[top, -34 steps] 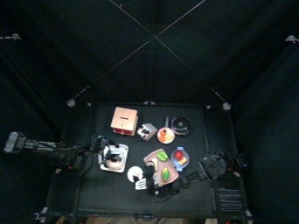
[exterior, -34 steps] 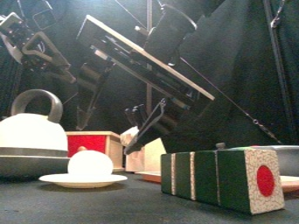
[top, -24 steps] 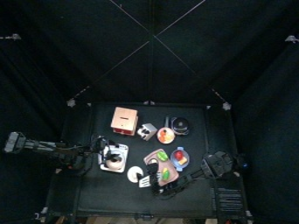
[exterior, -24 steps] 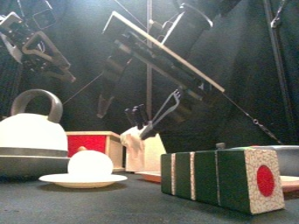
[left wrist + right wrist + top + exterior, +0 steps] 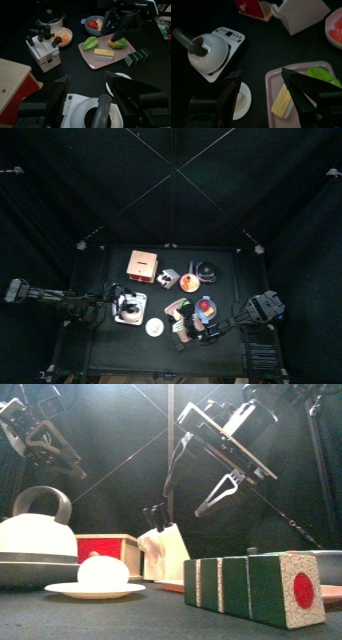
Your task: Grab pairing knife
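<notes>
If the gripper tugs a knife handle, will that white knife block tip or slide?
The white knife block stands tall and narrow on the black table, so a sideways tug would probably tip it. Its black handles stick out on top, so a pull along the slot seems safest. It looks light and may lift with the knife.

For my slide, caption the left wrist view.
Open left gripper above white kettle; white knife block beyond, right gripper over pink tray.

Enclosure: matte black fabric curtains (image 5: 267, 178) on 3 sides, hanging in soft folds, closing off most of the surroundings. Frame: thin pale cords (image 5: 171, 170) crossing overhead in an X, meeting above the middle of the pen. Furniture: 1 small black flat-topped table (image 5: 107, 263), square, standing at the centre of the pen. Light: dim overall, with a pale bluish glow on the curtain (image 5: 120, 444) behind the table in the front view.
</notes>
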